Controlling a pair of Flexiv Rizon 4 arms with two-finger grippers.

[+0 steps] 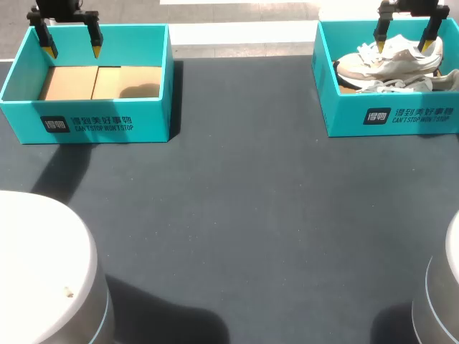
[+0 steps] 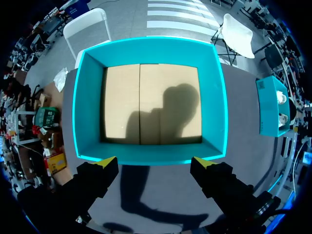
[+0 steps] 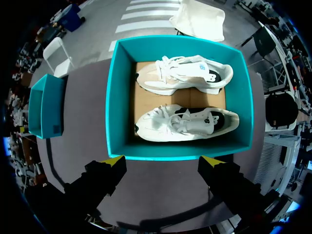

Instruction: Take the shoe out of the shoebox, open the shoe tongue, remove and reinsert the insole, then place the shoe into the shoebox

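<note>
Two white sneakers lie side by side in the teal shoebox (image 1: 337,107) at the table's far right; in the right wrist view the nearer sneaker (image 3: 187,123) and the farther sneaker (image 3: 183,74) rest on the shoebox's (image 3: 117,97) cardboard floor. My right gripper (image 1: 407,41) (image 3: 162,160) hangs open above that box, nothing between its fingers. A second teal shoebox (image 1: 90,125) (image 2: 87,112) at the far left holds only its cardboard floor. High above it, my left gripper (image 1: 72,49) (image 2: 155,162) is open and holds nothing.
The dark table surface (image 1: 237,215) stretches between the two boxes and toward the near edge. Two white rounded robot bases sit at the near left (image 1: 43,265) and near right (image 1: 441,287) corners.
</note>
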